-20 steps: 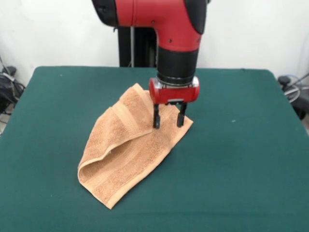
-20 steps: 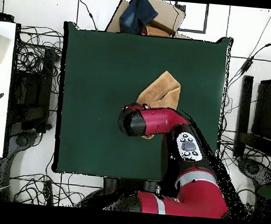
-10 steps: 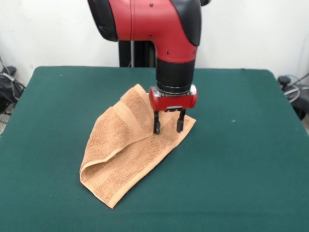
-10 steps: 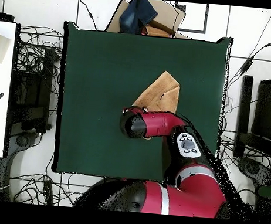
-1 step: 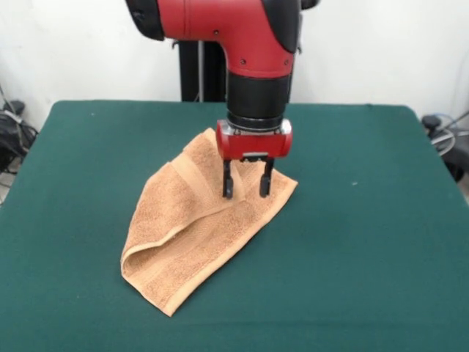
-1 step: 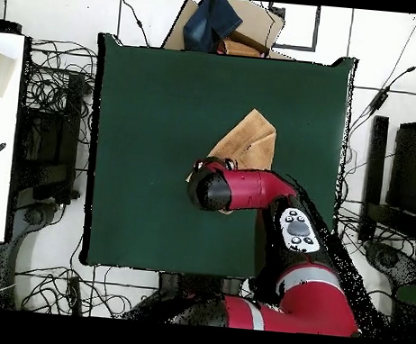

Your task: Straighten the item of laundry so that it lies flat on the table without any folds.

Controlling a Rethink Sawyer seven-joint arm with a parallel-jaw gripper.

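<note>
1. While the towel [image 5: 201, 220] lies folded over itself near the middle of the table [image 5: 366, 242], the gripper [image 5: 245, 191] hangs over its far end, jaws spread apart and empty; whether the fingertips touch the cloth I cannot tell.
2. Terry cloth like this should handle as light, soft and limp: it will drape and drag rather than slide as one piece, and a pinch that goes too deep would likely lift both layers together.
3. The upper layer runs as a diagonal flap with a woven band along its edge, ending in a rounded fold at the near left corner. A sensible hold, in my judgement, is the free edge or corner of that upper flap alone, so it can be peeled back across the green cloth.
4. The front view shows the fold, the band and the jaws plainly.
5. The overhead view hides the gripper under the red arm [image 6: 246, 190], which also covers part of the towel, but it shows the towel sitting right of centre with open table on every side for spreading.
</note>
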